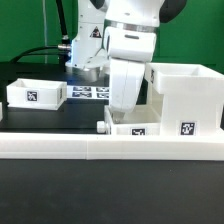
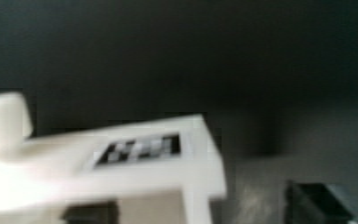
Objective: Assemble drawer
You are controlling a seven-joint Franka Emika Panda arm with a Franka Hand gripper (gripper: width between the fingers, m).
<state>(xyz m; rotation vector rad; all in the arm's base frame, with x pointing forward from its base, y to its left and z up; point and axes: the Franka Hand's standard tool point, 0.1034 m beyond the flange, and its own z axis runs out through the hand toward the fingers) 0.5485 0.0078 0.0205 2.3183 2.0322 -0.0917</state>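
My gripper [image 1: 122, 118] hangs low over a small white tray [image 1: 130, 129] just behind the rail, at the foot of the large open-faced box housing [image 1: 186, 92]. In the blurred wrist view, my gripper [image 2: 215, 208] is open. Its dark fingertips [image 2: 334, 200] stand wide apart on either side of one wall of this tray [image 2: 149, 165], whose tag [image 2: 137, 150] faces the camera. I cannot tell whether the fingers touch the wall. The second small tray [image 1: 36, 95] sits apart at the exterior view's left.
A long low white rail [image 1: 90, 149] runs across the front of the black table. The marker board [image 1: 88, 92] lies flat behind my arm. A green wall and cables are at the back.
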